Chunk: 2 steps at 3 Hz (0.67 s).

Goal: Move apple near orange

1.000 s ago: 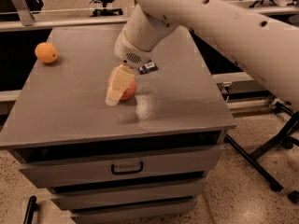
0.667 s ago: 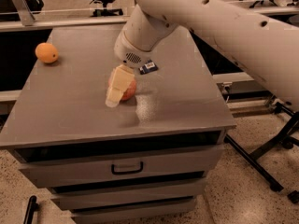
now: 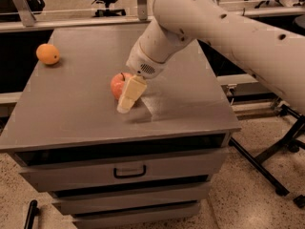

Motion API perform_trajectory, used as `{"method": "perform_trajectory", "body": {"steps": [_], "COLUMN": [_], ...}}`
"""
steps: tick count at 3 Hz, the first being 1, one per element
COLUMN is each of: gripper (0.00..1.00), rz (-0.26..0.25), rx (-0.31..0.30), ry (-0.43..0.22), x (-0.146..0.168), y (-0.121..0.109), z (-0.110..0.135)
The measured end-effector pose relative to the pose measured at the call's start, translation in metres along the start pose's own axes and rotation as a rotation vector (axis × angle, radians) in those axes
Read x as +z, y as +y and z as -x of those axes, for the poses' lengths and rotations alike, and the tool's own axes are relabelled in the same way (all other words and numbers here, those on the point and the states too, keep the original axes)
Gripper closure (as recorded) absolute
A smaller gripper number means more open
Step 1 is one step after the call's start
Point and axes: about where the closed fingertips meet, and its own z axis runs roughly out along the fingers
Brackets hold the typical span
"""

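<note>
Camera view: a grey metal cabinet (image 3: 71, 128) with 3 drawers, seen from the front and a little above.
Apple: a red-pink apple (image 3: 117, 84) near the middle of the cabinet top, slightly left of centre; whether it rests on the top or is just clear of it cannot be told.
Orange: 1 small orange (image 3: 47, 54) at the back left corner of the top, well apart from the apple.
Gripper: the cream-coloured gripper (image 3: 128, 95) points down and left, lying against the apple's right front side and hiding part of it.
Grip: the hand is not yet closed on the apple, only set beside it.
Arm: a thick white arm (image 3: 214, 27) comes in from the upper right. It likely slants this way so the path left toward the orange stays free.
Progress: the fruits are far apart, so the task looks unfinished.
Next move: probably close the hand on the apple.
Risk: both fruits are round and could roll if bumped.
</note>
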Motion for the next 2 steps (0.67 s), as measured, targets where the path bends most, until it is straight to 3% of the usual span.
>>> {"method": "perform_trajectory", "body": {"steps": [2], "gripper": [0.62], "rz": [0.005], "rx": [-0.002], "ry": [0.001], "x": [0.0023], "y": [0.0016], "z": [0.0005]}}
